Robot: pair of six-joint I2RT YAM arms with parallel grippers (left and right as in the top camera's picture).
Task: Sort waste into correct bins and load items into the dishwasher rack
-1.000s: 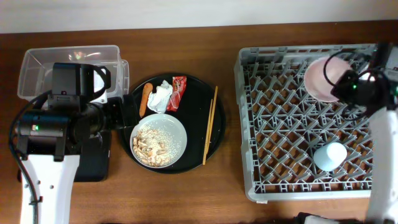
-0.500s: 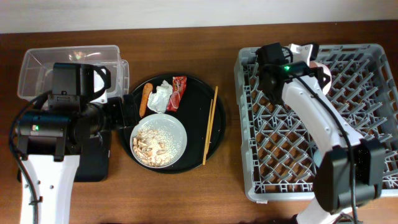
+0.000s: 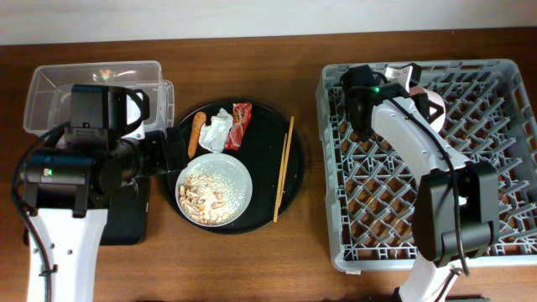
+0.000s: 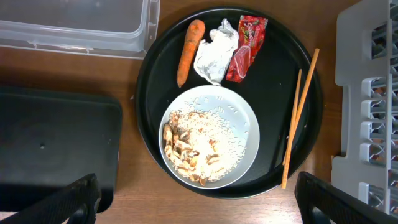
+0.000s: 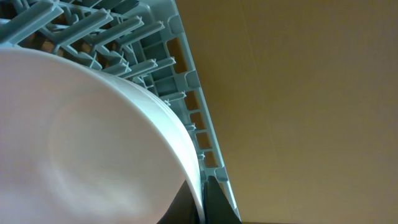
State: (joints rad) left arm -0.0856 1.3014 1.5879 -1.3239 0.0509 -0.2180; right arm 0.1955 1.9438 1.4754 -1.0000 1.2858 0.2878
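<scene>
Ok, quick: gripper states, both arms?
Left gripper: open, holding nothing.
Right gripper: closed on the rim of the pale pink bowl.

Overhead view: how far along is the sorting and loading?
Done: nothing sorted that I can see. In hand: the right gripper pinches the pale pink bowl by its rim at the dishwasher rack. Left: carrot stick, tissue, red wrapper, rice on the plate and chopsticks all sit on the round black tray, below the open left gripper.
</scene>
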